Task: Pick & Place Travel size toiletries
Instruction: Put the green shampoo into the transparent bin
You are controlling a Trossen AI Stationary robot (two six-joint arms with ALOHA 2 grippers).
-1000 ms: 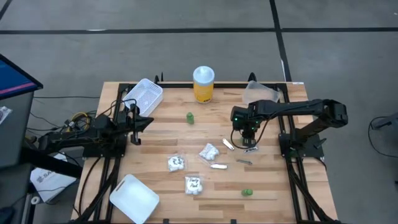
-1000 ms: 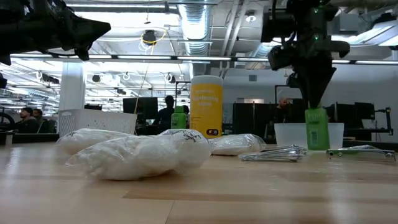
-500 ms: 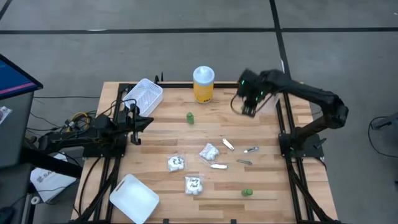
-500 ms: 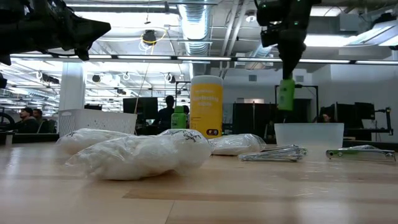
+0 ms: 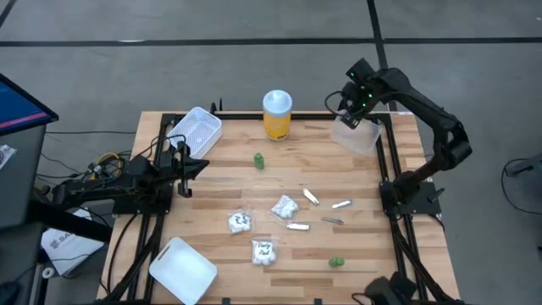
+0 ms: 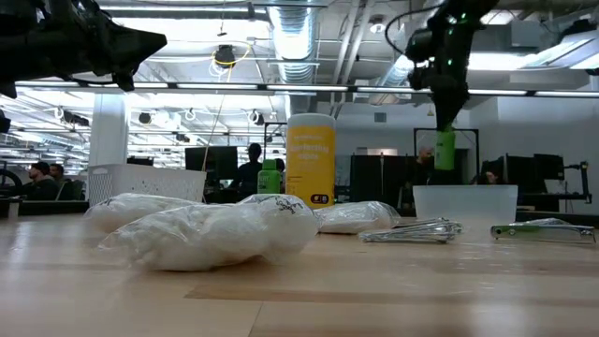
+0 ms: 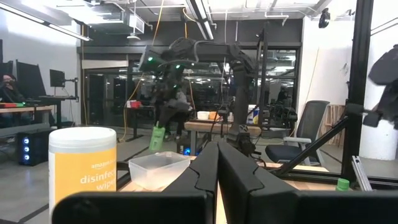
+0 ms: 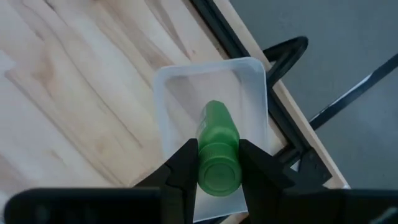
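One green bottle [image 8: 217, 149] is in my right gripper [image 8: 217, 167] now, and from above I see that gripper [image 5: 357, 100] has swung away from the middle of the table, where it was a second ago, to hang over the clear tub [image 5: 356, 133] at the far right corner. Left behind it on the boards are two green pieces [image 5: 258, 159], three white packets [image 5: 284, 206] and the silvery tubes [image 5: 341, 204].

In the low view the bottle [image 6: 445, 149] hangs upright under the gripper [image 6: 444, 131], above the tub [image 6: 465, 202] and clear of its rim, higher than it was a moment back.

From the left wrist, my left gripper [image 7: 216, 163] sits parked with its fingers together, holding nothing; the right arm shows far off with the bottle [image 7: 157, 137] over the tub [image 7: 157, 169].

The right wrist looks straight down: fingers [image 8: 184, 167] clamped on the bottle, tub [image 8: 166, 93] directly beneath. I judge the carry is done; lowering and release come next, with nine items left.
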